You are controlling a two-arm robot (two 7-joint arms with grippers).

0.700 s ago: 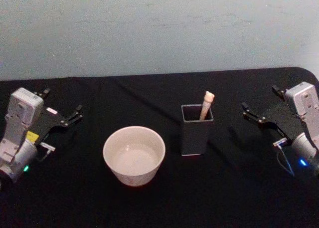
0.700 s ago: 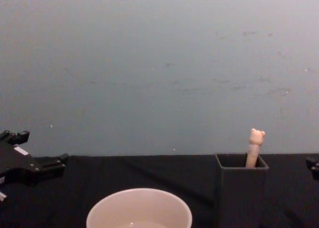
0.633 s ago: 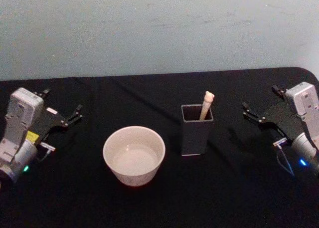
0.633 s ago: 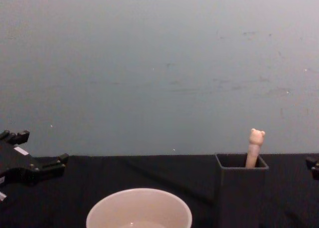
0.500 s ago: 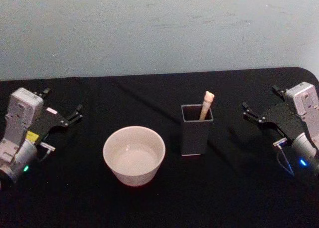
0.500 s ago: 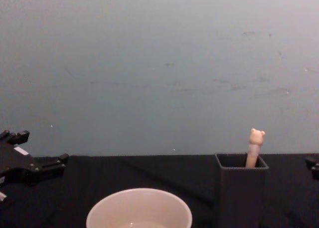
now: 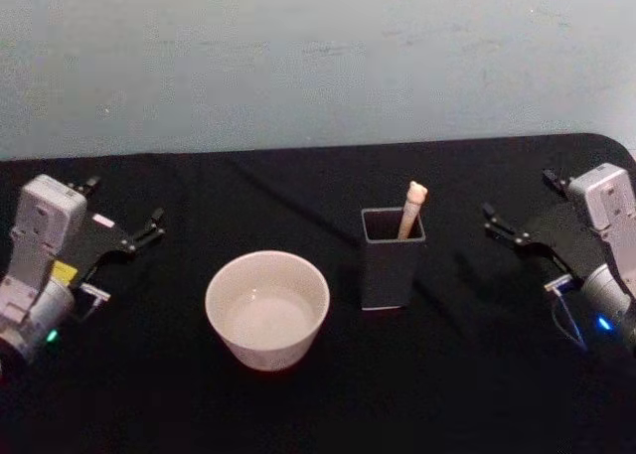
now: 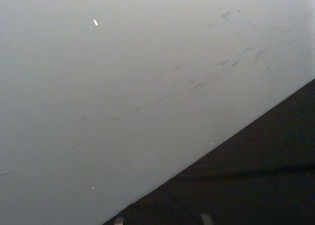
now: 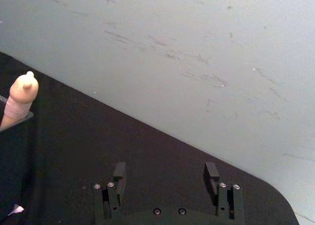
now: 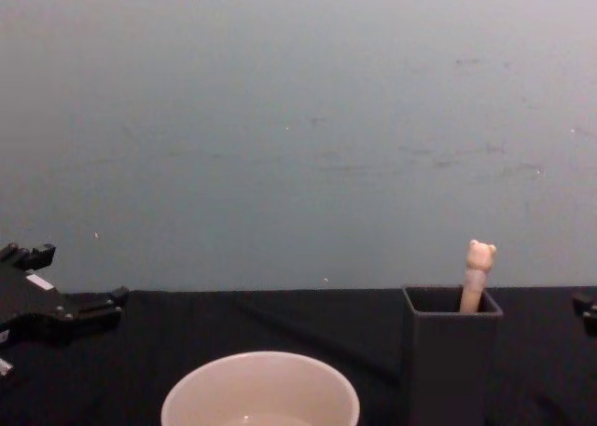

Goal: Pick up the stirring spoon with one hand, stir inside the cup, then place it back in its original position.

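The stirring spoon (image 7: 411, 208) stands in the tall dark grey square holder (image 7: 391, 260), its beige bear-head handle (image 10: 478, 275) sticking out above the rim. The wide cream-white cup (image 7: 266, 310) sits to the holder's left, with a little liquid in its bottom. My left gripper (image 7: 124, 201) rests open at the table's left side, far from the cup. At the right side my right gripper (image 7: 517, 194) is open, well to the right of the holder. In the right wrist view its fingers (image 9: 119, 172) stand apart, with the bear head (image 9: 19, 94) off to one side.
A black cloth (image 7: 318, 404) covers the table, with a plain pale wall (image 7: 318, 57) behind it. The cloth's right back corner (image 7: 611, 141) lies close behind the right gripper. Bare cloth lies between each gripper and the two vessels.
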